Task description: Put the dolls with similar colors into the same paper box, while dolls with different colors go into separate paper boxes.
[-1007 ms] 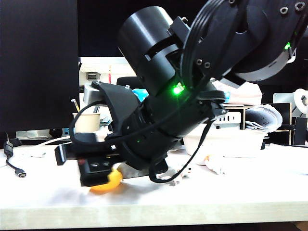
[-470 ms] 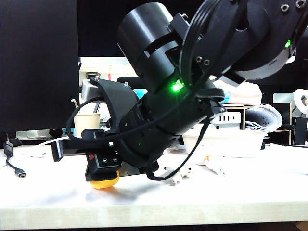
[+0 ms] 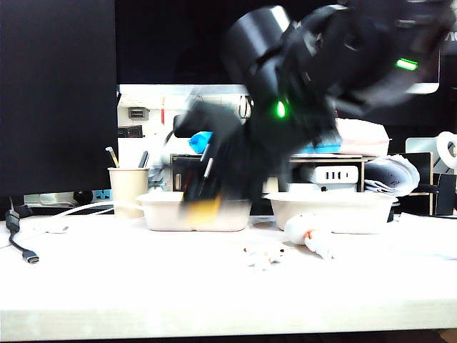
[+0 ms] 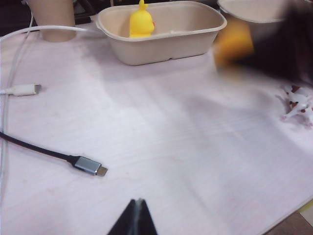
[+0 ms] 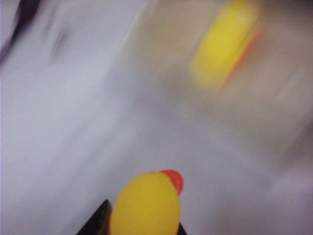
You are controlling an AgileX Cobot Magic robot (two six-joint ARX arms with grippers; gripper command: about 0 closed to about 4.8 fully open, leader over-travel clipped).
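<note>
Lifted off the table, right gripper [image 5: 142, 230] now carries a duck [image 5: 145, 204], clamped, beside the left tray [image 3: 194, 213]; left gripper [image 4: 136, 218] closed; no legible writing.

Exterior low, table-level, frontal; wrists look down; shared tray [image 3: 193, 214].

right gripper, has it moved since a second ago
Yes. The right gripper, shut on a yellow duck, has lifted off the table and swung right, toward the left paper box.
</note>
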